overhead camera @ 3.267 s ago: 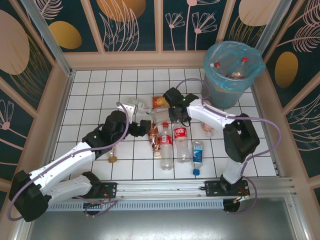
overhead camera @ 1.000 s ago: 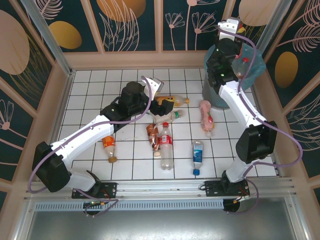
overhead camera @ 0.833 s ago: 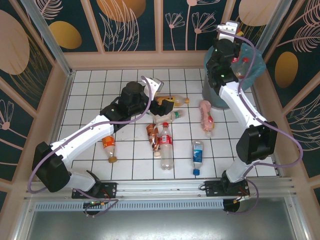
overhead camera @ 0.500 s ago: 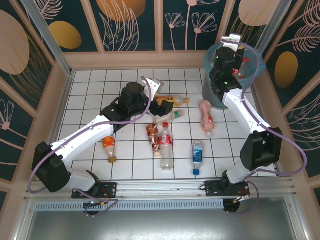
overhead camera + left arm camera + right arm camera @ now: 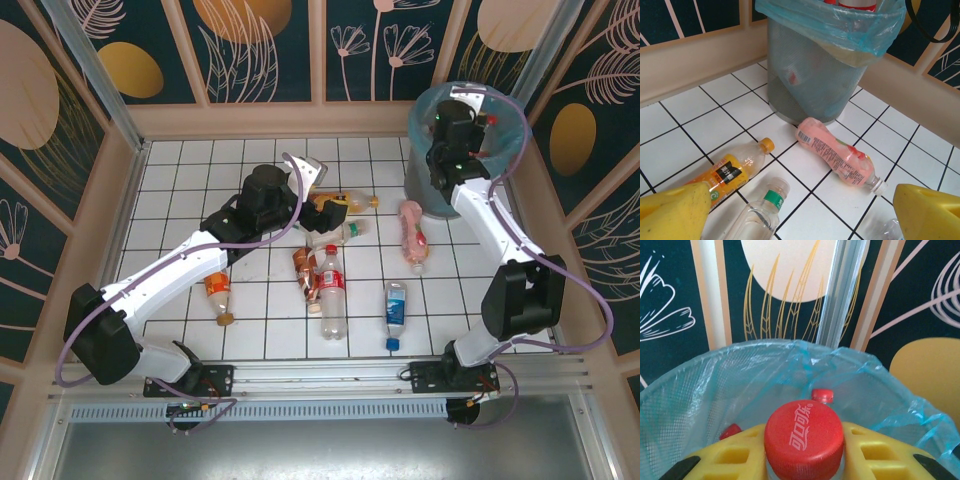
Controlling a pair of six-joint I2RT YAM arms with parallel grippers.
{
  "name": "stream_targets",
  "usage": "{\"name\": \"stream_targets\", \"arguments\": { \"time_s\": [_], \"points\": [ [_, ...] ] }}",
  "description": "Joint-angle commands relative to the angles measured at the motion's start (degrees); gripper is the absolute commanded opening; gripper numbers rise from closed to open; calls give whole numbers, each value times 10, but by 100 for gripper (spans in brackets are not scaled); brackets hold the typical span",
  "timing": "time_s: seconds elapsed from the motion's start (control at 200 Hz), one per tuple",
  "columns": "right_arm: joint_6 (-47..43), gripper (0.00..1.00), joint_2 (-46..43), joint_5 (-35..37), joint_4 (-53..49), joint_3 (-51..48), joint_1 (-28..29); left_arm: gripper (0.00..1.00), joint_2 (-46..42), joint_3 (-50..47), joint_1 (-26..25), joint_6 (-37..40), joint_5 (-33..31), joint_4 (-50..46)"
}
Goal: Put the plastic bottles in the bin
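White 可口可乐 script on red cap (image 5: 804,439); orange bottle (image 5: 734,171) label txt too blurry, maybe Chinese.

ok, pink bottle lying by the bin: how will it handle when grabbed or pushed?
The pink bottle is small plastic, so probably light. Its wall looks dented, so it likely gives when squeezed. Lying on its side on smooth tiles, it may roll or skid if nudged.

Round grey mesh bin with light-blue bag liner (image 5: 424,190): mouth blocked by right gripper (image 5: 805,462) clamped on red-capped clear bottle (image 5: 804,437). Crushed pink bottle (image 5: 412,232) near bin base. Clear bottles (image 5: 330,285) clutter mid-floor. White tiled floor (image 5: 180,170) bare far-left, near-right.
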Motion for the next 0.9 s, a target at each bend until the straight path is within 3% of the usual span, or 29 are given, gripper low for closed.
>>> {"name": "stream_targets", "arguments": {
  "time_s": [0.0, 0.53, 0.896],
  "points": [
    [52, 32, -13, -24, -21, -13, -6, 94, -5, -4, 2, 11, 0, 17],
    [68, 53, 1, -37, -51, -21, -17, 94, -4, -5, 2, 11, -3, 15],
    [91, 34, 10, -79, -90, -26, -28, 93, -5, -5, 2, 12, -3, 15]
  ]
}}
